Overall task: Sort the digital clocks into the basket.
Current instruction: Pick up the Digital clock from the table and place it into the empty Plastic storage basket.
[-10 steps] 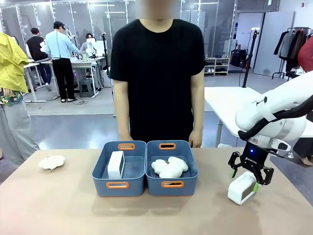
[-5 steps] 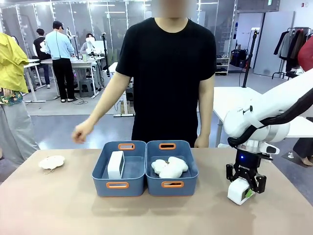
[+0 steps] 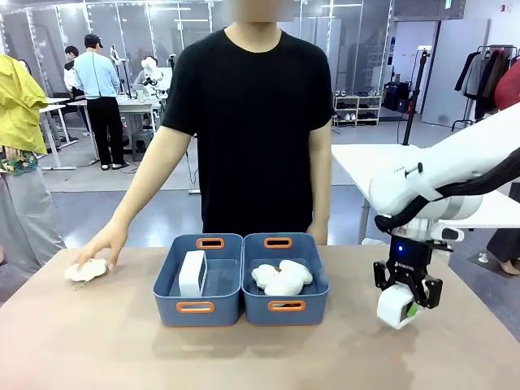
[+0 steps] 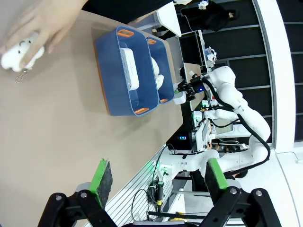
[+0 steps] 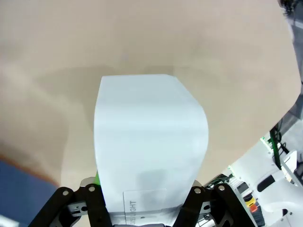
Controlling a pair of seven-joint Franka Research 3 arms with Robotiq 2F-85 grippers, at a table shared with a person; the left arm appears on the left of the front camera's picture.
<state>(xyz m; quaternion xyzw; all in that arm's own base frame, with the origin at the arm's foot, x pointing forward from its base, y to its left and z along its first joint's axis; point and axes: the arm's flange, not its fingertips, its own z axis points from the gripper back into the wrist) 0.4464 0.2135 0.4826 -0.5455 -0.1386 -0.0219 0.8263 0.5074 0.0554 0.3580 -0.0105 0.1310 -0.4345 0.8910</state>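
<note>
Digital clock (image 3: 396, 307) clamped between the right gripper (image 3: 408, 294) fingers, at the table's (image 3: 97, 341) right side, well apart from the bins; can't tell if it touches the tabletop. Right wrist view: its white casing (image 5: 149, 151) fills the gap between the fingers. Second clock (image 3: 192, 273) stands on edge in the left basket (image 3: 219, 313). Right bin (image 3: 313, 309) holds white plush toys (image 3: 281, 278). Person's hand (image 3: 104, 244) rests on a plush (image 3: 85, 270) at far left of table. Left gripper (image 4: 158, 175) spread wide, nothing held, above bare table.
</note>
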